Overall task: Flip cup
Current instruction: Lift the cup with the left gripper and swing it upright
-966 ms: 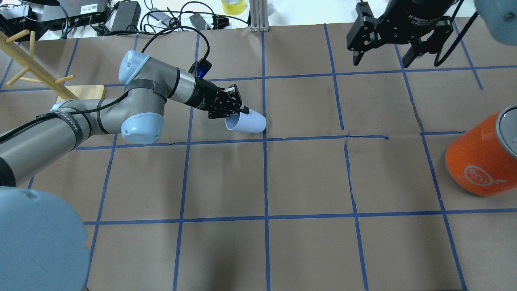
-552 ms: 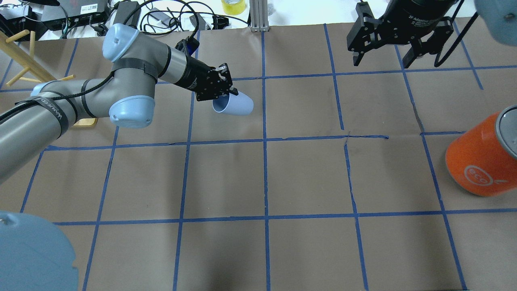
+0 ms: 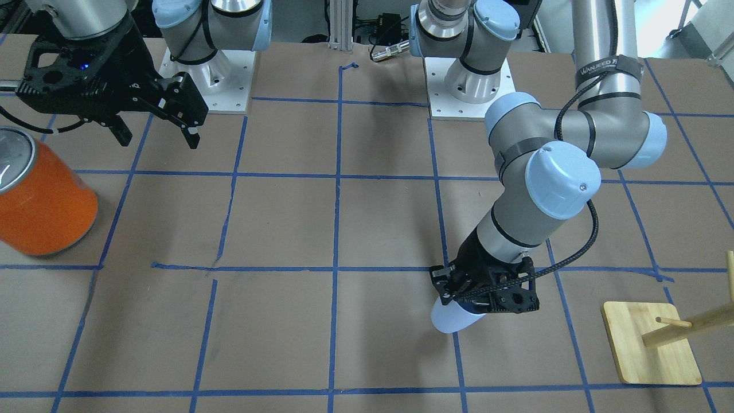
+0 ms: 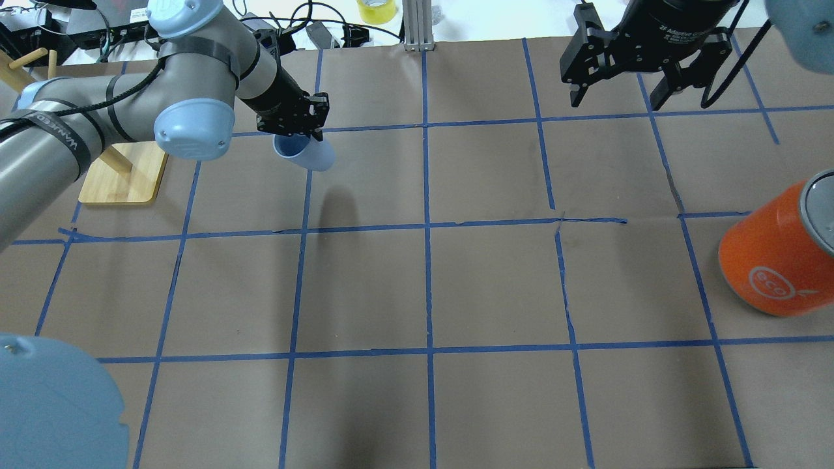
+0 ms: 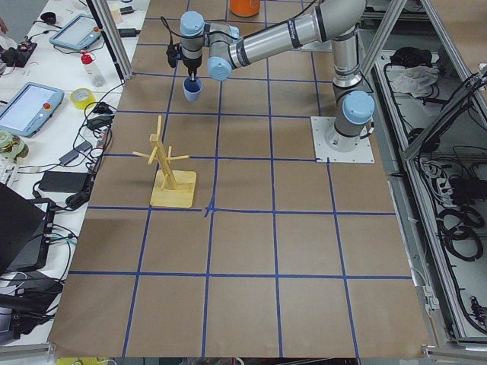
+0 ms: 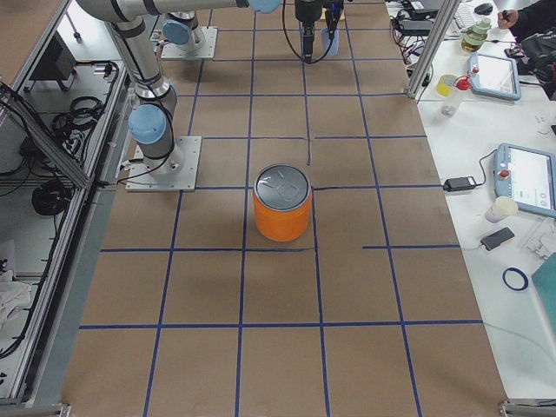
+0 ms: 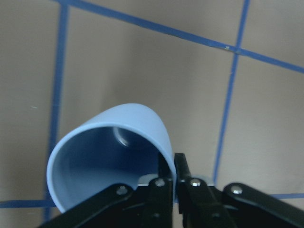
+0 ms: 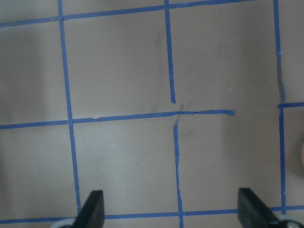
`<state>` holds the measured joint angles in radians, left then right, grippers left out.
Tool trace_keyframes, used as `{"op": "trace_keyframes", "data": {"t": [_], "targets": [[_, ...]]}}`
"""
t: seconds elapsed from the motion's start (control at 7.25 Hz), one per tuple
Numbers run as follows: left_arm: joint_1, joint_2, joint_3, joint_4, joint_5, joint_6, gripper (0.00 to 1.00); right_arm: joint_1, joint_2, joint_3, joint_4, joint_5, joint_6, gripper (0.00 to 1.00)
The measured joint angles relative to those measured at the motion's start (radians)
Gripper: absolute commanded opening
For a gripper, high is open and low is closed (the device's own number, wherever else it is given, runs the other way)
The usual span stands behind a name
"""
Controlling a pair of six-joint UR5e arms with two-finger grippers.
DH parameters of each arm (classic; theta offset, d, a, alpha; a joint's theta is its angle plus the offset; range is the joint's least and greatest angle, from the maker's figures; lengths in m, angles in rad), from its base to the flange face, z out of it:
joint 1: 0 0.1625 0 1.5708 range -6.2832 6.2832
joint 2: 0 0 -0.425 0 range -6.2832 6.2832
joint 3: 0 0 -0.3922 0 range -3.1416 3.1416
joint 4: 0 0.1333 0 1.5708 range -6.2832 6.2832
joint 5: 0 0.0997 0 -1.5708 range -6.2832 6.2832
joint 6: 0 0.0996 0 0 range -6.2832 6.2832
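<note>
The pale lavender-blue cup (image 4: 311,156) hangs tilted in my left gripper (image 4: 298,135), clear of the table, with its shadow on the paper below. The fingers pinch its rim wall, one inside and one outside, as the left wrist view shows on the cup (image 7: 114,142) with its mouth facing the camera and my left gripper (image 7: 170,164) shut on it. In the front-facing view the cup (image 3: 454,318) points down-left under my left gripper (image 3: 479,301). My right gripper (image 4: 614,102) is open and empty, high over the far right; it also shows in the front-facing view (image 3: 159,141).
A large orange can (image 4: 775,257) with a silver top stands at the right edge. A wooden peg stand (image 4: 122,172) on a square base sits left of the cup. Cables and boxes lie beyond the table's far edge.
My left arm has carried the cup up and to the left, toward the far side, and turned it from lying sideways to a steeper tilt. The right arm has not moved.
</note>
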<state>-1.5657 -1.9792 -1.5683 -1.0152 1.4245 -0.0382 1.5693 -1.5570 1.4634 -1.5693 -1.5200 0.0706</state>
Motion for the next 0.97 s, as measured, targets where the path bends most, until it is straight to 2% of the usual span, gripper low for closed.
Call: {"op": "trace_keyframes", "data": {"t": [0.28, 0.41, 0.83, 0.97], "targets": [[0.004, -0.044, 0.066, -0.019, 0.143, 0.209, 0.0, 0.0, 0.0, 0.0, 0.0, 0.0, 0.0, 1.0], [0.012, -0.076, 0.094, -0.017, 0.181, 0.291, 0.0, 0.0, 0.0, 0.0, 0.0, 0.0, 0.0, 1.0], [0.059, -0.149, 0.116, -0.01, 0.22, 0.481, 0.0, 0.0, 0.0, 0.001, 0.0, -0.001, 0.0, 1.0], [0.078, -0.156, 0.113, -0.01, 0.223, 0.514, 0.05, 0.0, 0.0, 0.001, 0.0, -0.002, 0.0, 1.0]]}}
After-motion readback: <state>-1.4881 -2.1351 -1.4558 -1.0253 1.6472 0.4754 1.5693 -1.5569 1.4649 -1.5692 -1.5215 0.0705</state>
